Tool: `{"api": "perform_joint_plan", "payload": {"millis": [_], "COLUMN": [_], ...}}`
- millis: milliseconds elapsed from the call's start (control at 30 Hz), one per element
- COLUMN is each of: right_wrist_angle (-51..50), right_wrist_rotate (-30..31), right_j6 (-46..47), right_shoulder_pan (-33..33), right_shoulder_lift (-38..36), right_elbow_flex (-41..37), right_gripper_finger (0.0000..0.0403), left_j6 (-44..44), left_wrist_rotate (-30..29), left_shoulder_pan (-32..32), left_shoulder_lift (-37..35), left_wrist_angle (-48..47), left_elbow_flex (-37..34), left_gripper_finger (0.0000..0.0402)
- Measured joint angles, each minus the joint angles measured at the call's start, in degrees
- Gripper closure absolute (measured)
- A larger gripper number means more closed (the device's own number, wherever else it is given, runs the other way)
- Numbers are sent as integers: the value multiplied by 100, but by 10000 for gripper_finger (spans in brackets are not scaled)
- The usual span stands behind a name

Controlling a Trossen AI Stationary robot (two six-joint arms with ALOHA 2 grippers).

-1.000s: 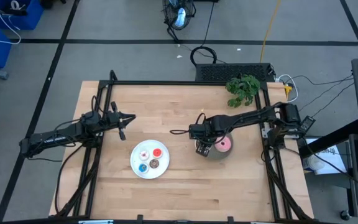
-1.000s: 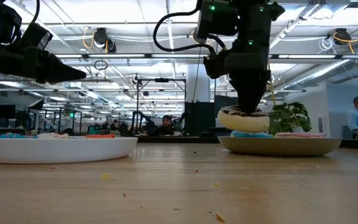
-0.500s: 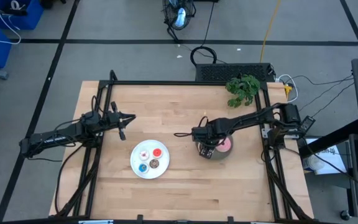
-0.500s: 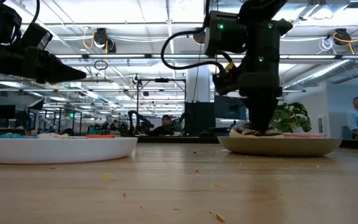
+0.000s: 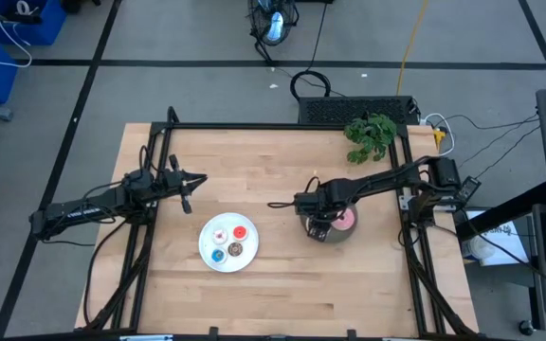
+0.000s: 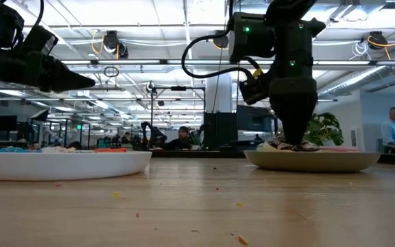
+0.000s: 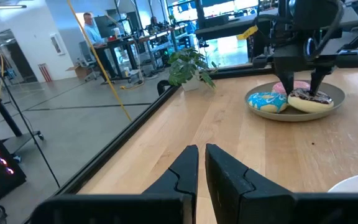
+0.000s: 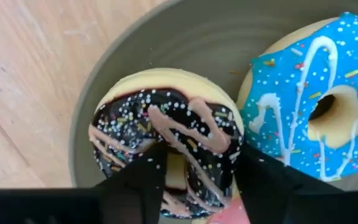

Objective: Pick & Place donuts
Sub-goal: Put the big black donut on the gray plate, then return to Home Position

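Observation:
The chocolate donut with pale drizzle (image 8: 166,124) lies flat on the round gray plate (image 8: 185,37), next to the blue sprinkled donut (image 8: 316,112) and a pink donut (image 5: 342,220). My right gripper (image 8: 201,180) points down over it, open, one finger at the donut's hole and the other outside the ring. Tiny red (image 5: 240,232), white (image 5: 219,235), blue (image 5: 218,254) and brown (image 5: 236,250) donuts lie on the white plate (image 5: 204,244). My left gripper (image 7: 202,152) is shut and hovers left of the white plate. My right gripper comes from above, its fingers (image 8: 135,186) on either side of one part of the chocolate donut's ring (image 8: 197,143). Whether they touch it, I cannot tell. The donut rests flat on the gray plate.
A small green plant (image 5: 370,134) stands at the table's far right corner. A black frame (image 5: 282,126) runs along the table's edges. Bare wood lies between the two plates and along the near edge.
My right gripper has gone down and a little toward the table's right edge with the chocolate donut. The donut, held above the gray plate a second ago, now lies on it.

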Motion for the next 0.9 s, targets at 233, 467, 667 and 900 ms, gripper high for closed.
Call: {"api": "perform_joint_plan", "payload": {"millis": [233, 467, 667, 900], "right_wrist_angle": [-41, -155, -212, -135], "right_wrist_rotate": [13, 11, 13, 491], "right_j6": [0, -45, -212, -494], "right_shoulder_pan": [-16, -14, -14, 122], "right_shoulder_lift": [-261, -613, -1182, -2295], "right_elbow_flex": [-1, 0, 0, 2], "right_gripper_finger": [197, 186, 198, 252], "left_j6": [6, 17, 76, 278], "left_wrist_rotate": [-2, -5, -7, -106], "left_shoulder_pan": [0, 0, 1, 2], "left_shoulder_lift": [0, -2, 0, -2], "left_wrist_angle": [-2, -7, -7, 38], "left_elbow_flex": [0, 0, 0, 0], "left_gripper_finger": [364, 364, 364, 364]}}
